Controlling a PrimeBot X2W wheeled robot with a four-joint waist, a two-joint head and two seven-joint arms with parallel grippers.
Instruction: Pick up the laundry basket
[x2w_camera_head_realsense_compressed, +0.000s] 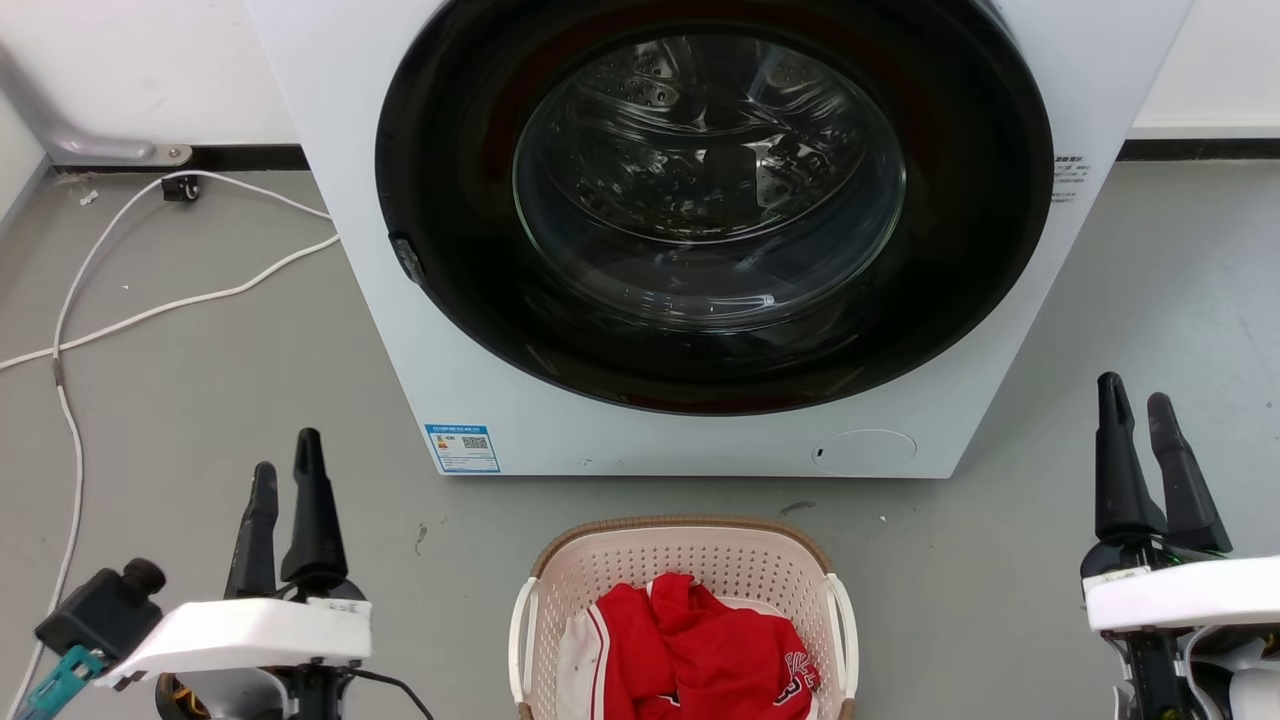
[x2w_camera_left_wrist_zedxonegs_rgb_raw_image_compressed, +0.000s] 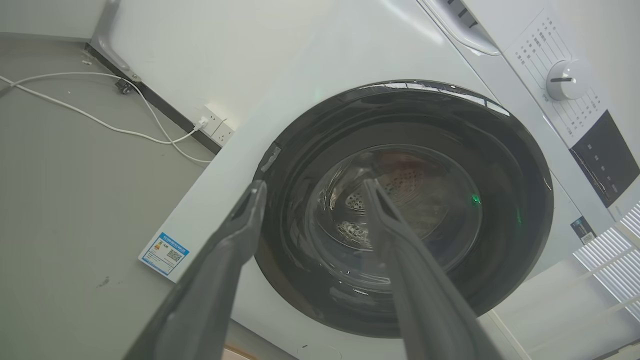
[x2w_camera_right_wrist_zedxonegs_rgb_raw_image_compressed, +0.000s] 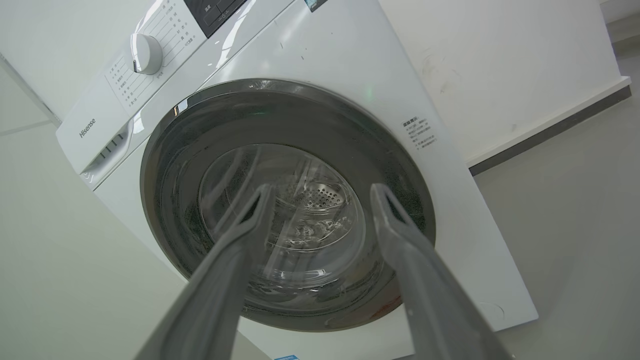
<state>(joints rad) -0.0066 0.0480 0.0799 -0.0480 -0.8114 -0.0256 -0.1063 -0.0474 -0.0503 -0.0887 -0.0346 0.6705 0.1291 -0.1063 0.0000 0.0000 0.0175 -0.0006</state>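
The laundry basket (x2w_camera_head_realsense_compressed: 700, 560) sits on the floor right in front of the washing machine (x2w_camera_head_realsense_compressed: 700, 445), and its near half is cut off at the head view's bottom edge. Red clothing (x2w_camera_head_realsense_compressed: 700, 650) hides its bottom. The left end effector (x2w_camera_head_realsense_compressed: 287, 455) and right end effector (x2w_camera_head_realsense_compressed: 1135, 392) both hang empty with fingers spread, well apart from it.

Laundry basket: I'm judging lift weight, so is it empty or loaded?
Loaded: the laundry basket holds crumpled red and white clothes, though its near end is cut off.
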